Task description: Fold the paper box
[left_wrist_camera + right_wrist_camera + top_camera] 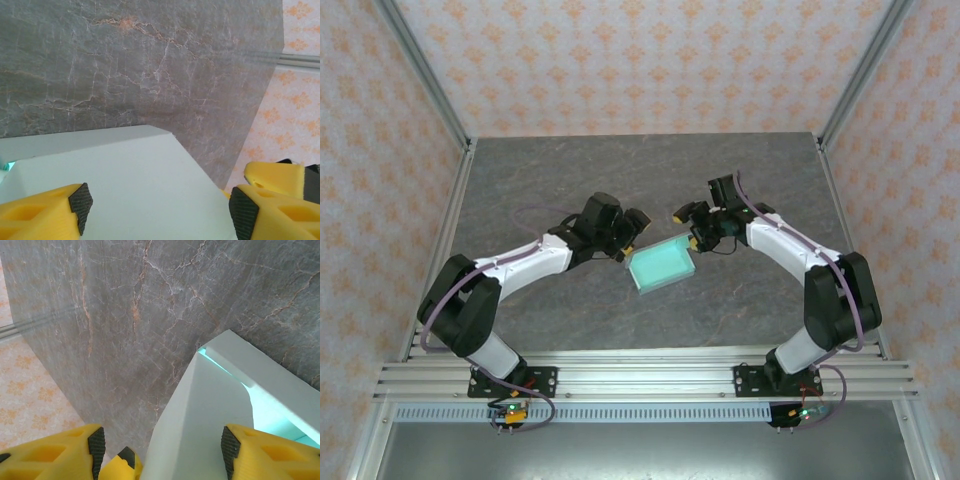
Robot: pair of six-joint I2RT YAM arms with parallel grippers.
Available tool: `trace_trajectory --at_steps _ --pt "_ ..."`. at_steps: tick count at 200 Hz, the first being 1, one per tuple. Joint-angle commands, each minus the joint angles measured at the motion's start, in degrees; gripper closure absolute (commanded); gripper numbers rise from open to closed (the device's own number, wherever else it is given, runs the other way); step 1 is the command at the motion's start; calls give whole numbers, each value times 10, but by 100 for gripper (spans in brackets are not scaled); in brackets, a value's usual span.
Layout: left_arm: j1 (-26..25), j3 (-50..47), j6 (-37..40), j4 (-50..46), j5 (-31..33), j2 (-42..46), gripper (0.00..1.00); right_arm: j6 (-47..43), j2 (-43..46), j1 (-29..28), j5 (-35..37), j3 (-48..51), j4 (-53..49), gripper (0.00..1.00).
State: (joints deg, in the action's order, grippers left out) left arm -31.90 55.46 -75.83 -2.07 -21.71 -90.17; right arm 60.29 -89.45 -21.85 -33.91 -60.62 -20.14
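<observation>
A grey bench (pixel 570 320) with a stone look is seen from above. Thin rusty and white lines run across it, and these are seen up close from the left wrist (pixel 125 65) and the right wrist (pixel 125 315). The bench is closed in by walls (pixel 650 60) covered in pale paper with small orange flowers. Silver metal posts (pixel 420 70) are set slanting up at the corners. Silver rails (pixel 650 375) are laid along the near edge, and both arms are bolted there.

The paper box (pixel 661 265) is found near the middle of the bench, between the two arms. It is folded into a shallow tray, mint-blue inside and pale outside, and it is turned a little.

The left tool (pixel 632 240) is held at the box's left corner. From the left wrist, its fingers (pixel 161 210) are seen well apart, with the pale card (pixel 125 170) lying between them.

The right tool (pixel 692 227) is held at the box's far right corner. From the right wrist, its fingers (pixel 161 447) are also seen apart. One wall of the box (pixel 210 405) is stood between them, close to one finger and with a gap left on the other side.
</observation>
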Motion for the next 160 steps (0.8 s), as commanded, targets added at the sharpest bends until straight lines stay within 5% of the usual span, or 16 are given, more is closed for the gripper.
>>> trace_trajectory --at_steps 1,23,53,160 --pt "14 14 54 -43 -2 20 17 -12 -3 -6 1 2 -6 35" --pt "19 -2 78 -100 37 49 8 -18 -5 -6 4 4 -10 35" --pt "18 -29 49 -73 14 50 1 -15 -9 -7 -2 8 -5 36" --pt "-33 -5 -12 -29 -10 2 7 8 -16 -32 -12 23 20 40"
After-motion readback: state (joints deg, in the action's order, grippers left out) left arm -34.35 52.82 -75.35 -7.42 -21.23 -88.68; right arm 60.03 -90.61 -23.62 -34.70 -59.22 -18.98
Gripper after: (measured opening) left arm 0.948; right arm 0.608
